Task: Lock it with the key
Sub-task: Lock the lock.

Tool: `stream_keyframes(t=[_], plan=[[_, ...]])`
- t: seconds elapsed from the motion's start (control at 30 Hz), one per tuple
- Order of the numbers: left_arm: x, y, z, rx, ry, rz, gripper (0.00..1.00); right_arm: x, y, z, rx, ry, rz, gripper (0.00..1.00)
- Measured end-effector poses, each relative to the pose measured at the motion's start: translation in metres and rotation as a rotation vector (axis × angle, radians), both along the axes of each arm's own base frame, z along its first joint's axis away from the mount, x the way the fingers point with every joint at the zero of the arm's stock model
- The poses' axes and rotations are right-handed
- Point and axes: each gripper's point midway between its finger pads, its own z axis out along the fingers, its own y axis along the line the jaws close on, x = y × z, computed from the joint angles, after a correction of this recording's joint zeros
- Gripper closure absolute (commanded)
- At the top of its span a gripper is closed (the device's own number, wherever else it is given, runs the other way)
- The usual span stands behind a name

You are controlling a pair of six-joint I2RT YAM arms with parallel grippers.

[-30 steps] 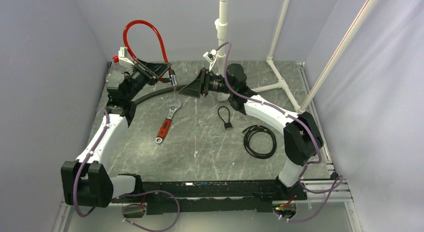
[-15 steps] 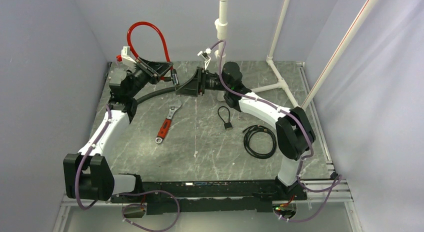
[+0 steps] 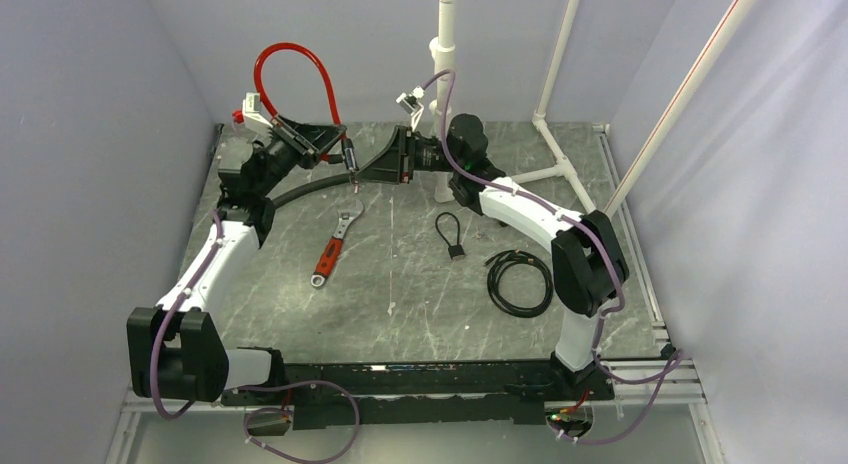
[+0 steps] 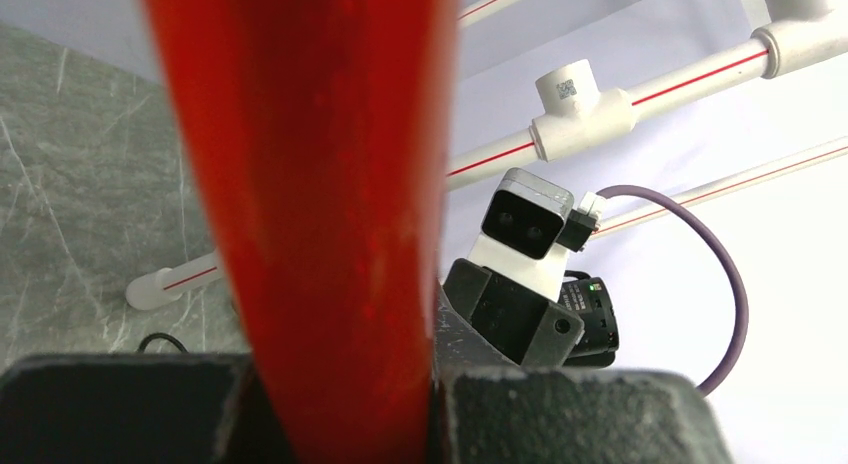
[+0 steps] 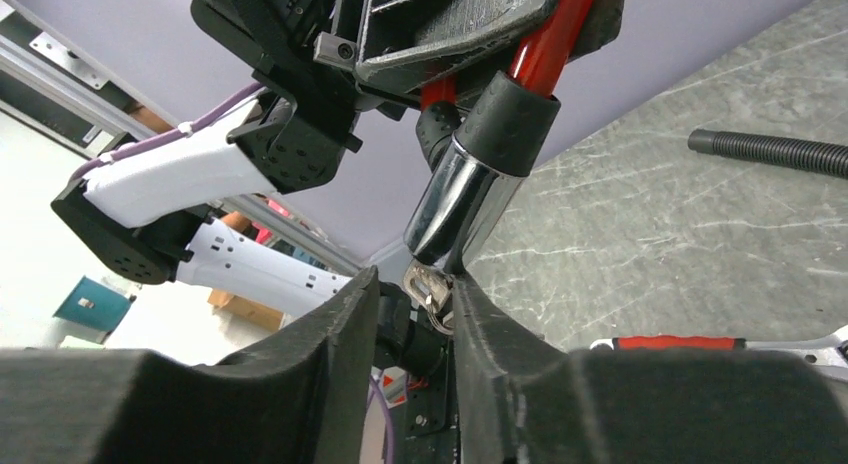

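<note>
The left pincer (image 4: 340,372) is up off the counter (image 3: 420,304) at the far left, clamped on the red cable lock (image 4: 320,184), whose loop arches above it. The cable's chrome lock barrel (image 5: 465,204) hangs down out of that grip. The right pincer (image 5: 415,284) has its fingers either side of the small metal key at the bottom of the barrel, with a narrow gap between them. I cannot tell whether they are pinching the key or just flanking it.

A small black block lies on the counter with its thin black cord loop, touched by neither arm. It sits between the red-handled adjustable wrench (image 3: 332,249) on the left and the coiled black cable (image 3: 520,282) just to its right. A black corrugated hose (image 3: 300,192) curves across the counter under the two pincers
</note>
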Motion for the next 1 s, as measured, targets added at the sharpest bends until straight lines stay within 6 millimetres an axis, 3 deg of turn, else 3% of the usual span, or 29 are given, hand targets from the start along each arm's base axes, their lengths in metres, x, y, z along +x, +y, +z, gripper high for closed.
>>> stream_keyframes(t=[0.13, 0.23, 0.37, 0.5, 0.63, 0.8, 1.0], plan=[[0.001, 0.001, -0.003, 0.019, -0.016, 0.007, 1.00, 0.001, -0.002, 0.000, -0.012, 0.006, 0.008, 0.79], [0.001, 0.001, -0.007, 0.043, -0.027, 0.012, 1.00, 0.000, -0.002, 0.000, -0.016, 0.012, 0.010, 0.79], [0.001, 0.001, -0.013, 0.067, -0.031, 0.014, 1.00, 0.000, -0.002, 0.000, -0.024, 0.017, 0.012, 0.64], [0.001, 0.002, -0.012, 0.066, -0.042, 0.014, 1.00, 0.001, -0.001, -0.009, -0.055, 0.023, 0.011, 0.43], [-0.003, -0.001, -0.008, 0.058, -0.055, -0.010, 1.00, 0.006, 0.002, -0.025, -0.087, 0.039, 0.008, 0.39], [-0.005, -0.003, -0.006, 0.046, -0.054, -0.027, 1.00, 0.011, 0.010, -0.046, -0.109, 0.078, 0.025, 0.44], [-0.004, -0.002, -0.006, 0.050, -0.056, -0.021, 1.00, 0.007, 0.012, -0.041, -0.082, 0.063, 0.052, 0.69]])
